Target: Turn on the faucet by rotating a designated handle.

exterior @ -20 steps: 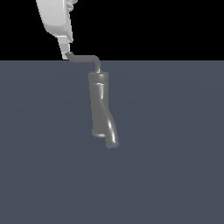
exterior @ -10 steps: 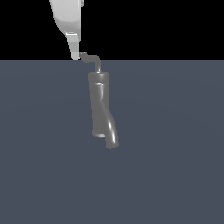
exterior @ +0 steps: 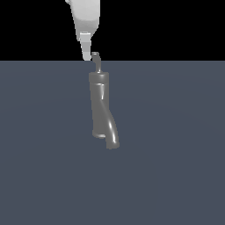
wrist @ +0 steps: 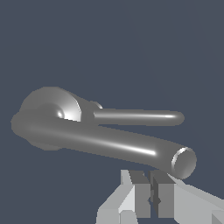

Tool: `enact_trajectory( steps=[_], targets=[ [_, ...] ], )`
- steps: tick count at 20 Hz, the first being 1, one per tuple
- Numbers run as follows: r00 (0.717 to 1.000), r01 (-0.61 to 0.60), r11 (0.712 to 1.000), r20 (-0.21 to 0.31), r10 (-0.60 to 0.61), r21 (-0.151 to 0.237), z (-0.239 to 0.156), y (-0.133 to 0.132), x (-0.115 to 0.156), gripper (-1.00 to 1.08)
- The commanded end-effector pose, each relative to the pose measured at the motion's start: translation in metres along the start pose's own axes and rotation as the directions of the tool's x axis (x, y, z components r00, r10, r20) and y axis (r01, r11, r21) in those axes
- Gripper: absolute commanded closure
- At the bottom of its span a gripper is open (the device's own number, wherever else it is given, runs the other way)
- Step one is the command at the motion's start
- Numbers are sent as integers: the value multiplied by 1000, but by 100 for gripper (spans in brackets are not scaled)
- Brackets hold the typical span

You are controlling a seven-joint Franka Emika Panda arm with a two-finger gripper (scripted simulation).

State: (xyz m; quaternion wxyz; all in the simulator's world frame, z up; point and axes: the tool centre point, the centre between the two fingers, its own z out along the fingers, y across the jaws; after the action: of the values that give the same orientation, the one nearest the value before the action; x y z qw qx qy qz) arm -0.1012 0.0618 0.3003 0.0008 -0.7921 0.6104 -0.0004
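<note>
The faucet (exterior: pixel 99 103) is a dark grey glossy body standing on the floor, with a curved spout (exterior: pixel 112 137) at its base. From its cap rises the handle (exterior: pixel 98 63), a thin rod with a hooked tip. My white gripper (exterior: pixel 87 57) hangs down just at the exterior view's left of that tip, touching it or nearly so. In the wrist view the handle (wrist: pixel 109 143) lies closest, crossing over the faucet cap (wrist: pixel 61 107), with the spout (wrist: pixel 140 117) farther off. The gripper (wrist: pixel 151 181) is shut with nothing between its fingers, right beside the handle's end.
The faucet stands alone on a flat blue-grey floor (exterior: pixel 176 158). Above the floor's far edge is a black background, where the arm comes down.
The gripper has moved toward the exterior view's right. The handle has swung with it, so its arm now looks much shorter and more upright.
</note>
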Motion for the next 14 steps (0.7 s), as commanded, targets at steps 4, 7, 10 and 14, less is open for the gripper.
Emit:
enact_trajectory(
  steps=[4,7,10,14],
  targets=[
    [1000,-27,1000,0,27,0,0,7,46,108],
    [1000,-30,1000,0,30,-1,0,9,65,108],
    [1000,11,1000,0,-11,-3,0,5,45,108],
    [1000,4,1000,0,-4,-2,0,-4,61,108]
  ],
)
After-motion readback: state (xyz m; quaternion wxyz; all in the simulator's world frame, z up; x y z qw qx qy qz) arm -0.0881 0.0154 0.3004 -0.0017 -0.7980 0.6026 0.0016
